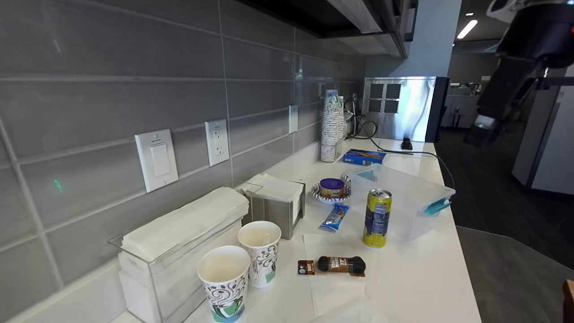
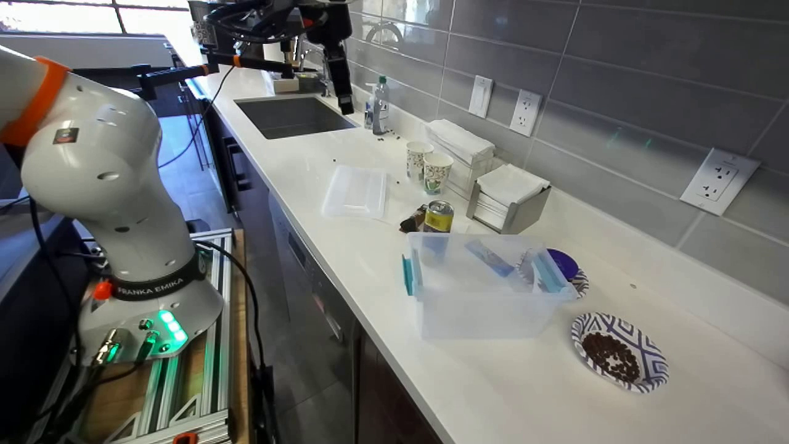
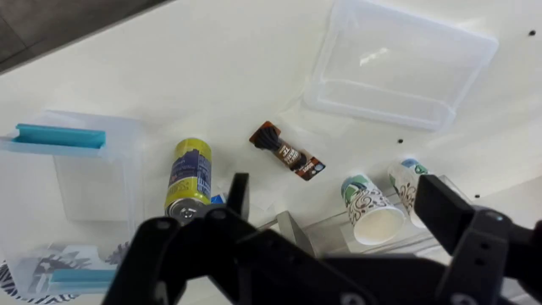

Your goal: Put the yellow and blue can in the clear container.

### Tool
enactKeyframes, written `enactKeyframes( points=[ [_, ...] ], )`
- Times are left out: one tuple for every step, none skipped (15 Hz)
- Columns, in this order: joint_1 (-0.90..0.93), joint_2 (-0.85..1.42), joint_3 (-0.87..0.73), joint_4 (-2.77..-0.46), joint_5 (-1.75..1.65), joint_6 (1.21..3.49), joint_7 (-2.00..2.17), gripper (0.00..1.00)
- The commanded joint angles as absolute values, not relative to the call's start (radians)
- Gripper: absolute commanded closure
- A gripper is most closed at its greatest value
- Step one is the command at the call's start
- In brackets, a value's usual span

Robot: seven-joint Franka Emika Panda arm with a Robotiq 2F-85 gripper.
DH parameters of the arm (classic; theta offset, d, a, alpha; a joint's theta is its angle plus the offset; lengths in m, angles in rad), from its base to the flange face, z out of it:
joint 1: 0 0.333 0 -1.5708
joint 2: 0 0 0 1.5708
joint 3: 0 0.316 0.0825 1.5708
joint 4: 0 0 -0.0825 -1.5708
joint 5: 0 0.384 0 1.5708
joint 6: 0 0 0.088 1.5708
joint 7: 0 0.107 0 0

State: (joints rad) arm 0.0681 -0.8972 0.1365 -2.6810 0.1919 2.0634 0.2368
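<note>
Wrist view: yellow and blue can point(image 3: 189, 169) upright on counter point(image 3: 228, 76), left of centre, just outside clear container point(image 3: 93, 190). Gripper point(image 3: 336, 186) spread, holding nothing. Task looks not yet begun; grasp, lift, placing remain.

Two patterned paper cups point(image 1: 225, 287) stand upright beside a transparent holder point(image 1: 179, 289) filled with white napkins point(image 1: 188, 222); a metal napkin holder point(image 1: 271, 214) stands near them. On the white counter point(image 1: 417, 282) lie a carded bundle of black cord point(image 1: 341, 265) and a blue-wrapped snack point(image 1: 335, 217). A purple-lidded tub point(image 1: 332, 187) rests in a patterned dish point(image 1: 317, 194); in an exterior view, another patterned dish point(image 2: 652, 365) holds small dark brown bits point(image 2: 598, 346).
</note>
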Motion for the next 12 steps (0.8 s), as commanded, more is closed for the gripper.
enactKeyframes(
  points=[
    [0.015, -0.756, 0.106, -2.611, 0.186, 2.163, 0.234, 0.0],
    [-0.002, -0.721, 0.097, -2.591, 0.173, 2.19, 0.227, 0.0],
    [-0.021, -0.684, 0.091, -2.566, 0.159, 2.211, 0.23, 0.0],
    [-0.036, -0.653, 0.086, -2.544, 0.151, 2.224, 0.24, 0.0],
    [-0.056, -0.615, 0.082, -2.512, 0.137, 2.219, 0.252, 0.0],
    [-0.072, -0.578, 0.078, -2.482, 0.125, 2.206, 0.262, 0.0],
    [-0.086, -0.537, 0.07, -2.448, 0.113, 2.184, 0.263, 0.0],
    [-0.094, -0.504, 0.063, -2.423, 0.107, 2.176, 0.266, 0.0],
    [-0.099, -0.461, 0.051, -2.393, 0.105, 2.157, 0.259, 0.0],
    [-0.102, -0.432, 0.042, -2.37, 0.102, 2.139, 0.257, 0.0],
    [-0.101, -0.394, 0.029, -2.342, 0.105, 2.103, 0.249, 0.0],
    [-0.098, -0.354, 0.012, -2.315, 0.109, 2.063, 0.232, 0.0]
  ],
)
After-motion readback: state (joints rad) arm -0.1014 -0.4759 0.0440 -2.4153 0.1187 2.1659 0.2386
